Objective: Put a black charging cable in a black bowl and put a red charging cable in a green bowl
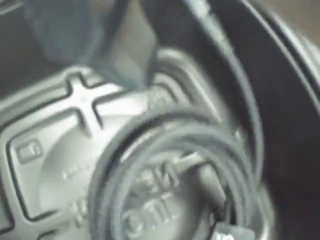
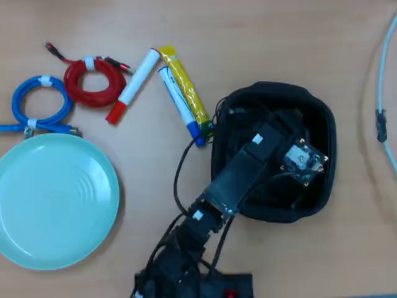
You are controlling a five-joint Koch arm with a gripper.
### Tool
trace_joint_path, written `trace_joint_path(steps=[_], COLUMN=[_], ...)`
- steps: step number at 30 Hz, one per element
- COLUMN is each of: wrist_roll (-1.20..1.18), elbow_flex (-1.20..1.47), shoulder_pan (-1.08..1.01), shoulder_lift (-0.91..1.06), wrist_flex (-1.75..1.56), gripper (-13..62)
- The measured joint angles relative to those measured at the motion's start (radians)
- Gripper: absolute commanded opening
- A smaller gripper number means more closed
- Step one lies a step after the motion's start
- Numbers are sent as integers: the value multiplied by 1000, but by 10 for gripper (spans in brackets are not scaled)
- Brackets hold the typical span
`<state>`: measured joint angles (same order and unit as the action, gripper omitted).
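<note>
My gripper (image 2: 280, 131) reaches down inside the black bowl (image 2: 322, 124); the arm and the wrist camera hide its jaws in the overhead view. The blurred wrist view shows the bowl's ridged square base (image 1: 55, 145) with the black charging cable (image 1: 190, 131) coiled over it; I cannot tell whether the cable is held or lying there. The red charging cable (image 2: 93, 84), tied with a white band, lies on the table at the upper left. The green bowl (image 2: 56, 202) sits empty at the lower left.
A blue coiled cable (image 2: 37, 105) lies left of the red one. A white marker with a red cap (image 2: 131, 85), a yellow tube (image 2: 183, 87) and a white marker with a blue cap (image 2: 180, 107) lie between the red cable and the black bowl. A pale cord (image 2: 381, 93) runs along the right edge.
</note>
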<state>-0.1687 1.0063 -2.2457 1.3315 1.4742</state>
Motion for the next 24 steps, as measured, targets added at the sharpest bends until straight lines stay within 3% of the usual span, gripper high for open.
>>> trace_joint_path(steps=[11,24], wrist_roll=[202,149], elbow_flex=[-41,52], shoulder_pan=[471,1071], shoulder_lift=[167,160], wrist_flex=[0,2], gripper=[532,536])
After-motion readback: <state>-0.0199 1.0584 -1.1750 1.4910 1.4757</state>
